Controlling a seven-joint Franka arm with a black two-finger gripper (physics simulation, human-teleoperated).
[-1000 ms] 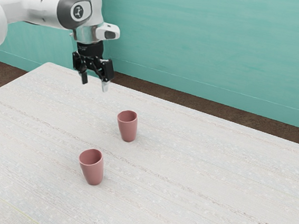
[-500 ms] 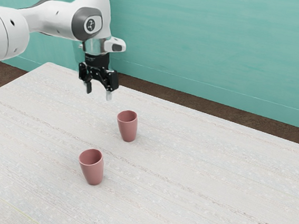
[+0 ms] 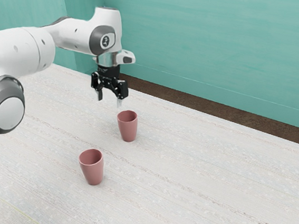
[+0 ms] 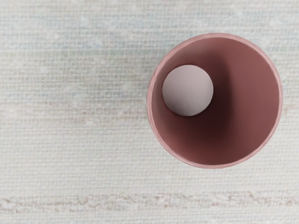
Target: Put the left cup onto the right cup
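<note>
Pink cup (image 4: 233, 121), upright with bare pale bottom showing, sits below wide-spread fingers (image 3: 99, 94).

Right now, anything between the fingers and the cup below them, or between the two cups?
Nothing visible. The open fingers hang just above the far cup; bare table lies between it and the near cup.

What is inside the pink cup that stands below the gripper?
The cup holds nothing: the wrist view shows its pink inner wall and a pale round bottom. The table under it is bare.
</note>
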